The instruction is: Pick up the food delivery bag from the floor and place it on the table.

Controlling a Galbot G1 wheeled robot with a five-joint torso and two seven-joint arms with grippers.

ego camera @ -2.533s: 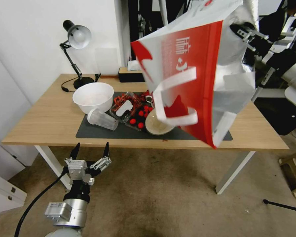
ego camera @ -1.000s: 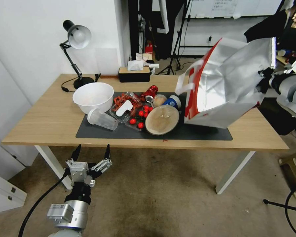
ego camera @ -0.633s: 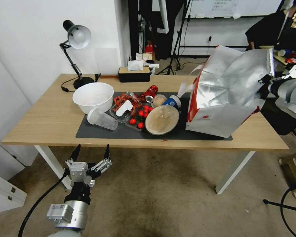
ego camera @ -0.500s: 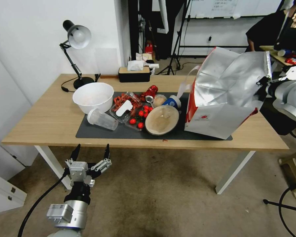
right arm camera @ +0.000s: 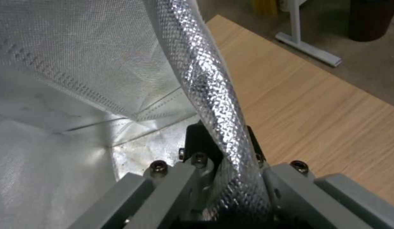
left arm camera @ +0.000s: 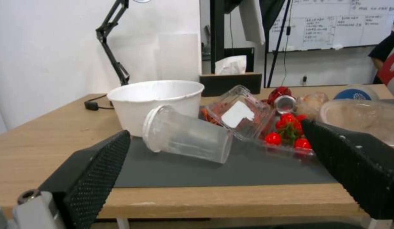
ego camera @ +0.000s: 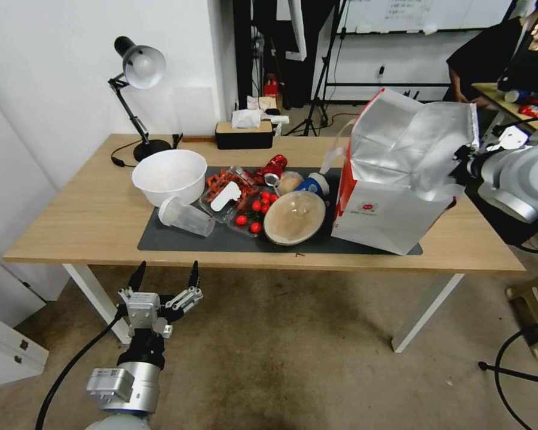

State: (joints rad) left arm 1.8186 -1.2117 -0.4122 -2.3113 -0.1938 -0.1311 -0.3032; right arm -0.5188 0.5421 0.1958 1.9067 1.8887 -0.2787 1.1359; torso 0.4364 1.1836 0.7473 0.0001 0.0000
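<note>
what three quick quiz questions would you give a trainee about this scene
1. True or false: the food delivery bag rests on the table.
2. Which end effector grips the bag's foil-lined rim? A) left B) right C) neither
3. Fill in: the clear plastic cup lies on its ____ on the dark mat.

Key:
1. True; its base sits on the mat's right end.
2. B; the right end effector is clamped on the rim, while the left end effector hangs open below the table's front edge.
3. side
</note>
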